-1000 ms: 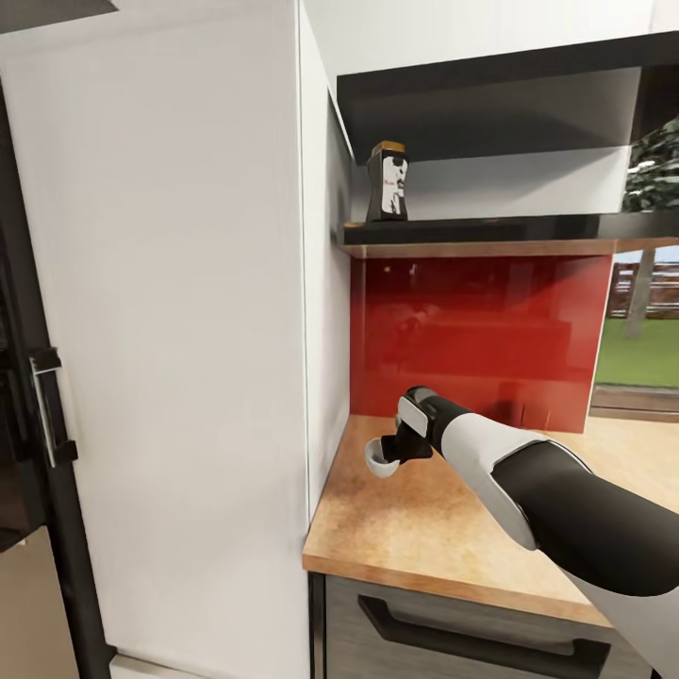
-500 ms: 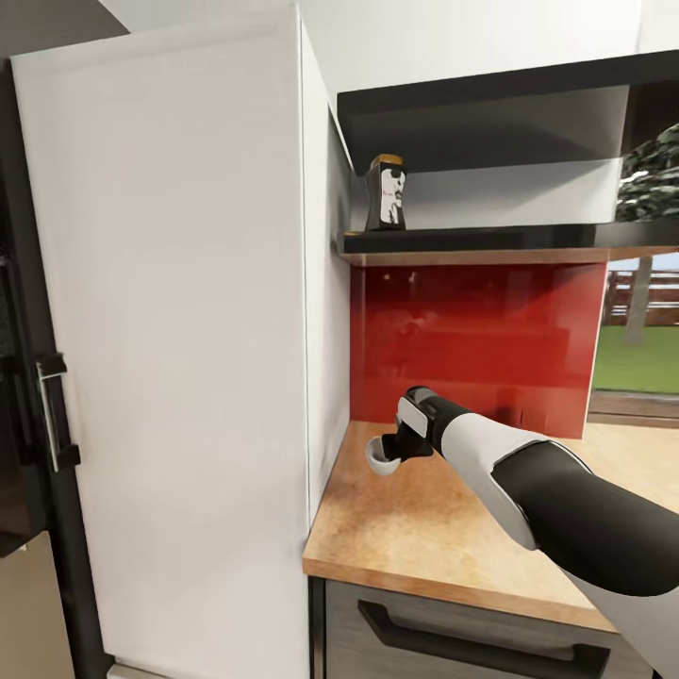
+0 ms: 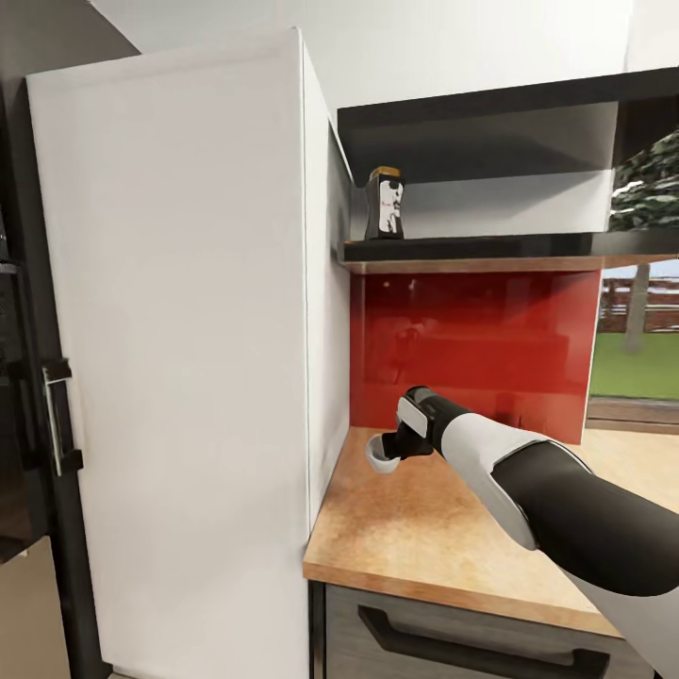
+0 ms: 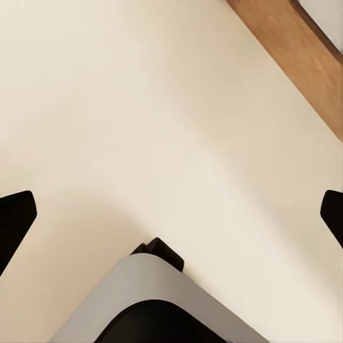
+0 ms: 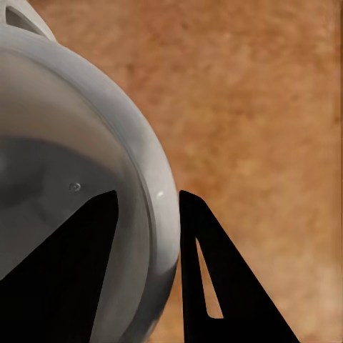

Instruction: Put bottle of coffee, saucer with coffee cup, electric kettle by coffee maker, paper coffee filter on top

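Coffee cup (image 3: 381,456), white, held in the right gripper (image 3: 401,451) above the counter (image 3: 424,528), near the counter's back left corner by the red backsplash (image 3: 476,344). In the right wrist view the fingers (image 5: 214,286) pinch the cup's rim (image 5: 153,236): one dark finger inside the bowl, the other outside, wall clamped between. Cup's handle shows at the far edge there. Mottled wood counter surface beneath.

Bottle of coffee (image 3: 385,203) stands upright on the dark kitchen shelf (image 3: 490,247), at its left end, close against the tall white cabinet (image 3: 189,358). Well above the cup.

Right arm (image 3: 538,490) reaches in from the lower right, white forearm, black upper sleeve.

Left gripper (image 4: 171,211): two dark finger tips at opposite edges of the left wrist view, spread wide, nothing between them; pale floor and a wood strip behind.

Drawer with black handle (image 3: 471,641) under the counter edge. Window with greenery at far right.
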Controlling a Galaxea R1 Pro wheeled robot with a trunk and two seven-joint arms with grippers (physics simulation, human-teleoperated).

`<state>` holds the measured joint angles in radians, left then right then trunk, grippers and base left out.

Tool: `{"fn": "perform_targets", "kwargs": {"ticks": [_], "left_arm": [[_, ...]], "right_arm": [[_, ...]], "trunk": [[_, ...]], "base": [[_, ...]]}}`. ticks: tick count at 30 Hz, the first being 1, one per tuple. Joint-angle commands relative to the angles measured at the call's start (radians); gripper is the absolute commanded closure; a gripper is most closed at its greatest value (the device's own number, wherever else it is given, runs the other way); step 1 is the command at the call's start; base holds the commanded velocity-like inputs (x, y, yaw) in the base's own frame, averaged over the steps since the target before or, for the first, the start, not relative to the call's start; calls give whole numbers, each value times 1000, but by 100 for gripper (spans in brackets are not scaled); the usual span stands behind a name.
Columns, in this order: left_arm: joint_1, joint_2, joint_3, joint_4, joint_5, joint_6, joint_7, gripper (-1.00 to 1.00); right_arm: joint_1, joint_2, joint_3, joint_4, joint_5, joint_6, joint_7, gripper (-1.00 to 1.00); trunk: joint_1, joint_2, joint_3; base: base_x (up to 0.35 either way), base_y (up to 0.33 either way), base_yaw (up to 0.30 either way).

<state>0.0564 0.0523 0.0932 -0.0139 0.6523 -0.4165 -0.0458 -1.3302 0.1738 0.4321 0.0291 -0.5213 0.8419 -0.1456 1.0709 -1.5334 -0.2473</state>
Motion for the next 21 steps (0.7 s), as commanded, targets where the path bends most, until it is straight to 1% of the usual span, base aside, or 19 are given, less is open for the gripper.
{"fn": "perform_targets", "kwargs": {"ticks": [1, 8, 21], "left_arm": [[0, 0, 8, -1, 0, -1, -5, -100], [0, 0, 8, -1, 0, -1, -5, -100], [0, 0, 8, -1, 1, -1, -5, -100]], "right_arm": [[-1, 1, 2, 2, -11, 0, -8, 100], [-1, 1, 2, 2, -11, -2, -8, 100], [-1, 1, 2, 3, -11, -2, -8, 100]], "trunk": [[0, -1, 1], [0, -1, 12], [0, -1, 34]], "base": [[0, 0, 0], [0, 0, -6], [0, 0, -68]]}}
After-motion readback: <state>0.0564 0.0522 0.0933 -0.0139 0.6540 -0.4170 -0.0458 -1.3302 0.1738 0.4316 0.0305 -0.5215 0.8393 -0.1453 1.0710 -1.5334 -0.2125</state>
